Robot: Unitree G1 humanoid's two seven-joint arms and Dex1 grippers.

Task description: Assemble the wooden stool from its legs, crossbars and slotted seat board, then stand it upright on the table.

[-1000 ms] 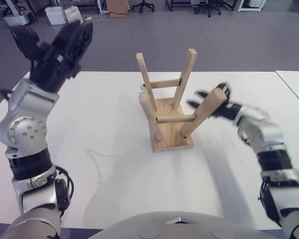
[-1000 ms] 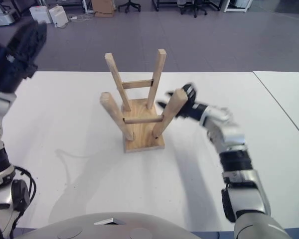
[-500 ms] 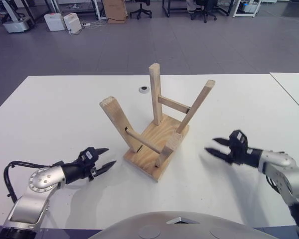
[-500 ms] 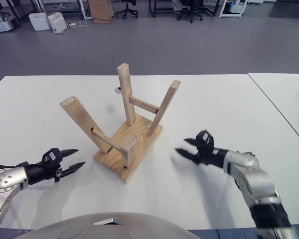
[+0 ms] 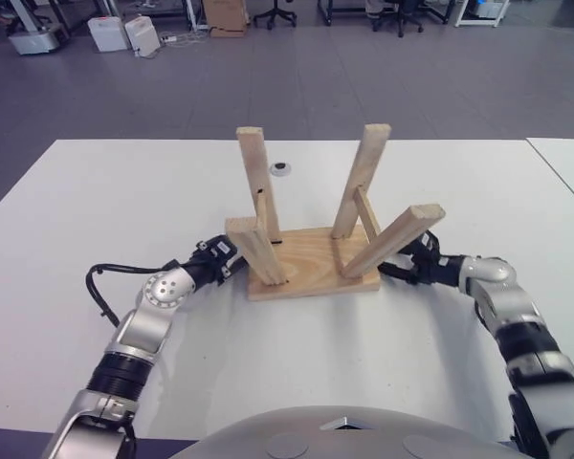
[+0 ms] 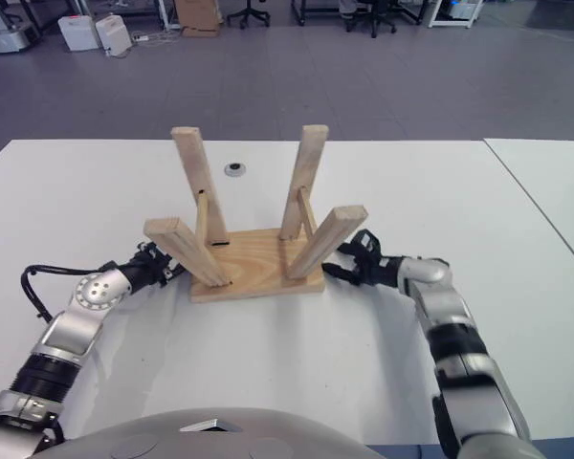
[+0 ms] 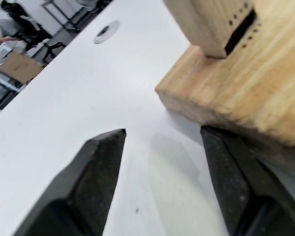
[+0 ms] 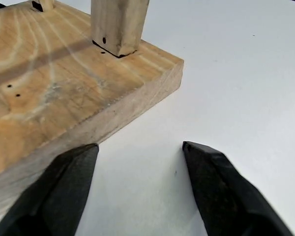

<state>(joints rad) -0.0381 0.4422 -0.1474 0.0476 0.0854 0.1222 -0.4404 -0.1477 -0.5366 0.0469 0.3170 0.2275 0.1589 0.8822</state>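
Observation:
The wooden stool stands upside down in the middle of the table, its seat board (image 5: pixel 311 271) flat on the top and its legs (image 5: pixel 257 182) pointing up, splayed. Short crossbars (image 5: pixel 367 210) join the legs in pairs. My left gripper (image 5: pixel 231 267) is low at the board's left edge; it is open, one finger (image 7: pixel 233 169) lying along the board's side near a corner (image 7: pixel 221 96). At the board's right edge my right gripper (image 5: pixel 402 267) is also open, one finger (image 8: pixel 59 189) close beside the board's side (image 8: pixel 83 130), nothing held.
A small round dark-and-silver disc (image 5: pixel 280 169) lies on the white table (image 5: pixel 124 201) behind the stool. Another table's edge (image 5: pixel 569 167) shows at the right. The floor beyond holds chairs and boxes.
The stool has turned so its board sits square to me. Both grippers have come down from above the table to the board's left and right edges.

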